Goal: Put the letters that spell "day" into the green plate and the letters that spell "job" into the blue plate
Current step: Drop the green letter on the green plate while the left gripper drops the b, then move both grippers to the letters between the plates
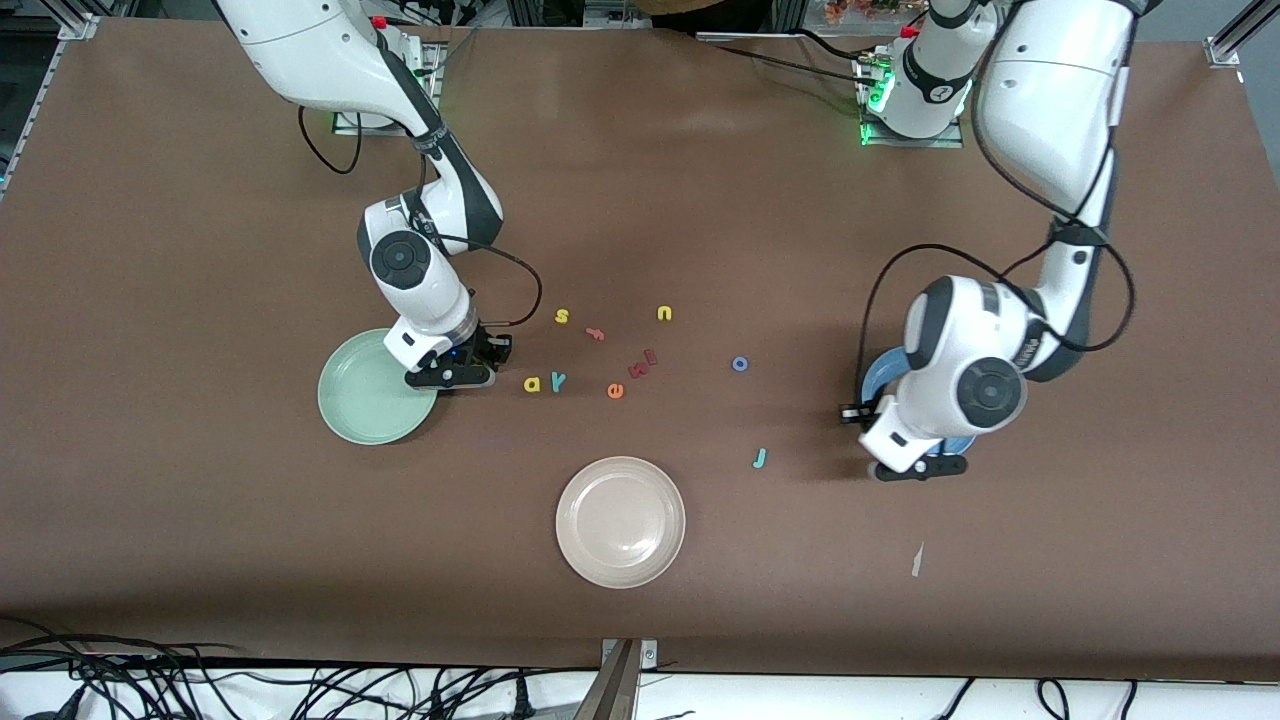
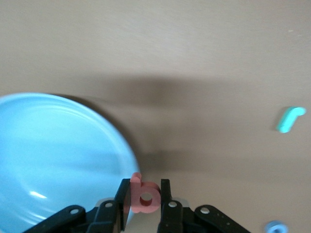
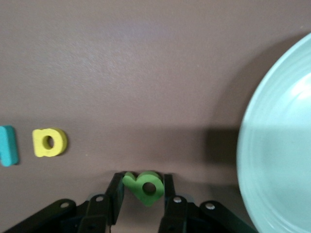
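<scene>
while both arms work at once, we see each one carrying a letter toward its own plate. the right gripper (image 3: 141,191) is pinched closed on the olive-green "d" (image 3: 144,186), jaws pressing its two sides, and it hangs over the table just beside the rim of the green plate (image 1: 350,400), which makes sense, as that plate takes "day" and sits at the right arm's end. the plate looks bare so far. the yellow "a" (image 1: 532,384) and the teal "y" (image 1: 558,380) lie side by side on the table, near that plate, waiting their turn. at the left arm's end, the left gripper (image 2: 146,206) is clamped on the salmon-pink "b" (image 2: 144,194), held flat between the jaws right by the edge of the blue plate (image 2: 43,160), so we judge a short move over the rim and a release come next. the blue "o" (image 1: 740,364) rests on the open table toward the middle, and the teal "j" (image 1: 760,458) lies nearer to the front camera than it, both within easy reach of that arm. the cream-white plate (image 1: 620,521) sits unused, and we count the yellow "s" (image 1: 562,316), the yellow "u" (image 1: 664,313) and the orange "e" (image 1: 615,391) as distractors to leave alone.
</scene>
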Controlling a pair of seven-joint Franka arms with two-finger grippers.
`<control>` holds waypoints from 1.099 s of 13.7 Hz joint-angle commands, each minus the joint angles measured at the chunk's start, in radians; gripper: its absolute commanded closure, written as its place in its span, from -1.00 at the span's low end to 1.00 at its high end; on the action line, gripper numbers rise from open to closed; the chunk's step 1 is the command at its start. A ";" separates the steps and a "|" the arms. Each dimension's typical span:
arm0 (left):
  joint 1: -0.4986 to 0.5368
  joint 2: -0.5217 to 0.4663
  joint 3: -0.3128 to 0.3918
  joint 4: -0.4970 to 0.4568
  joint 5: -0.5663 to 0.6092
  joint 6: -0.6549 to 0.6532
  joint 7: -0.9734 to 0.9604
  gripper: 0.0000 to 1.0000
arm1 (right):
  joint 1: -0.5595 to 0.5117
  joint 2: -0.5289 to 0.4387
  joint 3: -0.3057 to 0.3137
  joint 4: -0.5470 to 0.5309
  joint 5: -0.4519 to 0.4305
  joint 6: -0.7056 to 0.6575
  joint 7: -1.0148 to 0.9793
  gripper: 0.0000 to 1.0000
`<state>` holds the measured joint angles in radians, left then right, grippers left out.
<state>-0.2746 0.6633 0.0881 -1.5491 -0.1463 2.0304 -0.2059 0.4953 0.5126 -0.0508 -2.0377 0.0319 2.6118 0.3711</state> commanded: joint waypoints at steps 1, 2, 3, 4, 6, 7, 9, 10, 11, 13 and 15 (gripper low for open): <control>0.032 -0.025 -0.004 -0.008 0.062 -0.042 0.100 0.82 | -0.026 -0.074 0.006 0.091 -0.004 -0.204 -0.064 0.46; 0.040 -0.025 -0.004 -0.014 0.095 -0.042 0.118 0.49 | -0.058 -0.080 0.006 0.100 -0.003 -0.225 -0.124 0.46; 0.047 -0.024 -0.004 -0.019 0.103 -0.042 0.128 -0.80 | -0.099 -0.088 0.006 0.100 -0.003 -0.225 -0.196 0.45; 0.061 -0.024 -0.004 -0.023 0.105 -0.050 0.155 -1.00 | -0.136 -0.091 0.006 0.097 -0.003 -0.225 -0.262 0.45; 0.063 -0.027 -0.005 -0.014 0.103 -0.076 0.224 -1.00 | -0.191 -0.094 0.006 0.085 -0.004 -0.228 -0.358 0.37; 0.061 -0.031 -0.010 -0.014 0.093 -0.078 0.220 -1.00 | -0.213 -0.089 0.006 0.079 -0.004 -0.222 -0.382 0.22; 0.048 -0.047 -0.018 -0.014 0.042 -0.110 0.136 -1.00 | -0.218 -0.086 0.008 0.074 0.006 -0.217 -0.362 -0.53; 0.032 -0.050 -0.025 -0.014 -0.001 -0.120 0.055 -1.00 | -0.218 -0.085 0.009 0.074 0.009 -0.217 -0.342 -0.72; 0.012 -0.050 -0.045 -0.016 -0.009 -0.119 -0.016 -1.00 | -0.216 -0.086 0.011 0.076 0.005 -0.217 -0.324 -0.75; -0.035 -0.050 -0.070 -0.019 -0.010 -0.108 -0.142 -1.00 | -0.216 -0.086 0.012 0.077 0.005 -0.217 -0.319 -0.83; -0.090 -0.036 -0.077 -0.025 -0.018 -0.032 -0.165 -1.00 | -0.205 -0.059 0.040 0.100 0.011 -0.211 -0.255 -0.84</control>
<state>-0.3192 0.6348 0.0053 -1.5534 -0.1395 1.9437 -0.3317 0.2815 0.4359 -0.0382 -1.9529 0.0337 2.3907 0.0522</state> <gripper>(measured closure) 0.000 0.079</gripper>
